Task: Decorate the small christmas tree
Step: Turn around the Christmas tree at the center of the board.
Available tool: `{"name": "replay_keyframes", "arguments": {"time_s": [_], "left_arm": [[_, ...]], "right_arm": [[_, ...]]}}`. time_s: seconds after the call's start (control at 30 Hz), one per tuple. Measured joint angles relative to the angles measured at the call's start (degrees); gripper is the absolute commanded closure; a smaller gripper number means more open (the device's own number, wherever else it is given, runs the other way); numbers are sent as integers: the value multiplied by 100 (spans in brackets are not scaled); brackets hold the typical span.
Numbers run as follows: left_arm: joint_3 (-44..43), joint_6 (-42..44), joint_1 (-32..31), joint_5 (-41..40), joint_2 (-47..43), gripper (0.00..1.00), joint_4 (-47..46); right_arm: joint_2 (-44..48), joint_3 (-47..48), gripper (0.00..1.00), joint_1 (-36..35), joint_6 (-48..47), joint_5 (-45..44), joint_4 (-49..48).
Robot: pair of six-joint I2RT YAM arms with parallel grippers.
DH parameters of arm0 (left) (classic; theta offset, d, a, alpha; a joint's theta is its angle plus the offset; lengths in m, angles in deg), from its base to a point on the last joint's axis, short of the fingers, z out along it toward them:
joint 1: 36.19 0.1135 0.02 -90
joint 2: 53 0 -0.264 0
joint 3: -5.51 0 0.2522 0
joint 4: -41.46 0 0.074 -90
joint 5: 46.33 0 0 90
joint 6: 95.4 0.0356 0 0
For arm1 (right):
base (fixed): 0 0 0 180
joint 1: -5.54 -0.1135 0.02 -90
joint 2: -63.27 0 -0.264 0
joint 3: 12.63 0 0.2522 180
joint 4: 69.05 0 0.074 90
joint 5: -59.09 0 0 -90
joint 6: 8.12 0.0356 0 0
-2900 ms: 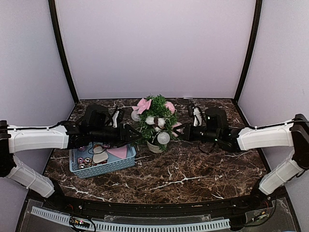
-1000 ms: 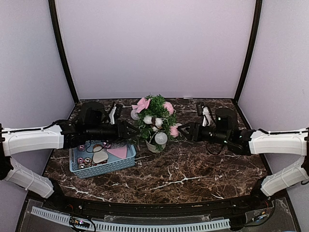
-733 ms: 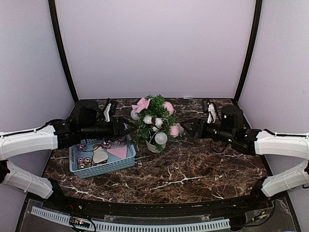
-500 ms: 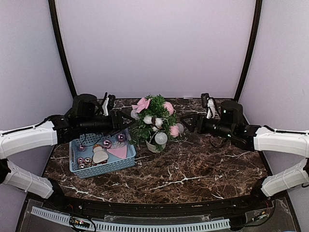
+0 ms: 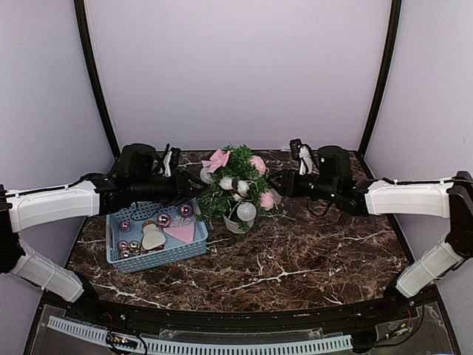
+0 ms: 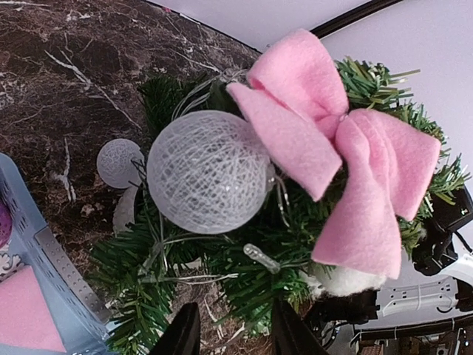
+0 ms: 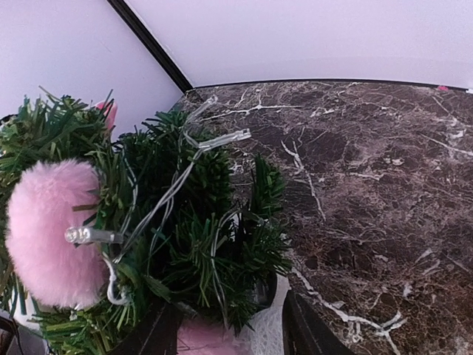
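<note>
The small christmas tree (image 5: 238, 185) stands mid-table in a white pot (image 5: 235, 225). It carries a pink bow (image 6: 332, 148), white mesh balls (image 6: 207, 171), a pink pompom (image 7: 48, 229) and a clear light string (image 7: 222, 139). My left gripper (image 5: 194, 186) reaches into the tree's left side. In the left wrist view it (image 6: 233, 336) is open, with needle tips and a small bulb (image 6: 262, 259) just beyond its fingers. My right gripper (image 5: 278, 183) is at the tree's right side. In the right wrist view it (image 7: 229, 333) is open around branch tips, above a pink ornament and a mesh ball.
A blue basket (image 5: 159, 258) sits left of the tree, under my left arm. It holds pink baubles (image 5: 164, 220), a pink heart (image 5: 181, 233) and a white heart (image 5: 153, 240). Purple walls close in the marble table (image 5: 295, 259) on three sides.
Both grippers have risen from the tree's lower branches to its upper half. The right one pulled back, then came in again at the tree. Both pairs of jaws have narrowed.
</note>
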Motion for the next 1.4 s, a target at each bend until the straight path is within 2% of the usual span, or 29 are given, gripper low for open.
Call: {"name": "replay_keyframes", "arguments": {"time_s": [0.23,0.43,1.03,1.4], "left_arm": [[-31,24,83,181,339,75,-210],[-48,70,234,310,507,78,-509],[-813,450,496,890,1611,79,-977],[-1252,542,623,1298,2221,80,-1185]], "right_arm": [[-212,103,76,15,-153,627,-179],[-168,94,82,2,-249,1093,-190],[356,-177,83,-612,-105,1189,46],[369,-186,72,-968,227,732,68]]}}
